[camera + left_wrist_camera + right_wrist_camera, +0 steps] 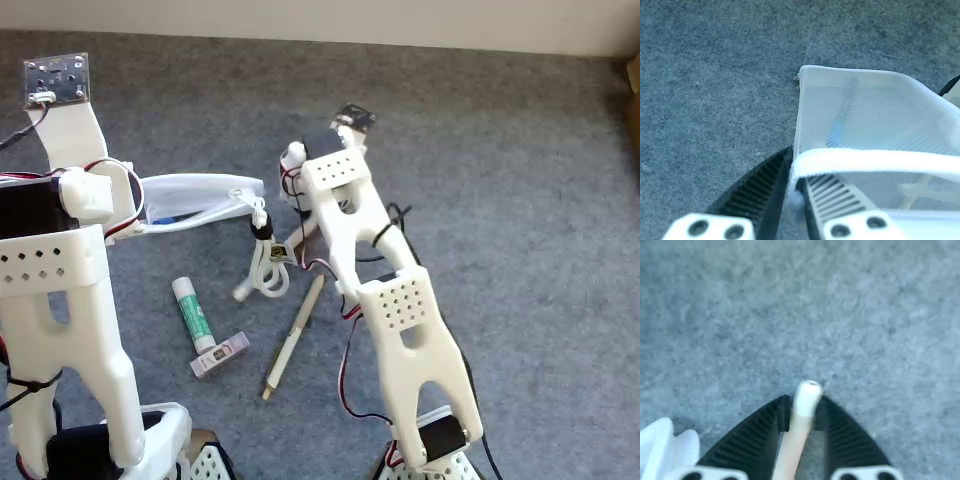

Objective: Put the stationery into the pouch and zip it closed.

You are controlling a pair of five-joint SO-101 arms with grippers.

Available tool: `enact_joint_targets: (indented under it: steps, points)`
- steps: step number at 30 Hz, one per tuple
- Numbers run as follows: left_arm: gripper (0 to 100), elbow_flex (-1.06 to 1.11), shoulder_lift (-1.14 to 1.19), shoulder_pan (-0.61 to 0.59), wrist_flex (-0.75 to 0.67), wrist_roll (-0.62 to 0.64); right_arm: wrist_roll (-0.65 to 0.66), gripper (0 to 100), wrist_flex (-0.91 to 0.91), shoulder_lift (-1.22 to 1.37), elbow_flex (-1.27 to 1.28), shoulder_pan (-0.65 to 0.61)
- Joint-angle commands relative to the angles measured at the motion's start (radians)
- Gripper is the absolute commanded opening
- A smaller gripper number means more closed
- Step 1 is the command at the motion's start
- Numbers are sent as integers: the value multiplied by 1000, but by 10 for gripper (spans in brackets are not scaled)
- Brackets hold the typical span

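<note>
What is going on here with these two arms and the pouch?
The left gripper is shut on the edge of the white mesh pouch, which has something blue inside. The right gripper is closing on a pale pen. A glue stick and a small block lie on the grey carpet between the arms, outside the pouch.

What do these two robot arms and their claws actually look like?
Both the left arm and right arm are chunky white plastic links with patches of small holes, black motors at joints, and thin red and black cables. The right gripper has black ridged wedge fingers; the left gripper has the same.
</note>
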Motion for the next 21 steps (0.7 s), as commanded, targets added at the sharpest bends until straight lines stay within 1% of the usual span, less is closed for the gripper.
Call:
enact_joint_targets:
  steps: [1, 10, 14, 21]
  points:
    - [11, 7, 7, -12, -11, -9, 46, 7, 8, -21, -91, -21]
    - [11, 7, 7, -12, -11, -9, 66, 5, 142, -13, -274, -1]
    - [11, 10, 7, -12, -11, -9, 141, 5, 170, -13, -318, 8]
    - [11, 41, 7, -10, -18, -8, 250, 5, 197, -21, -320, 8]
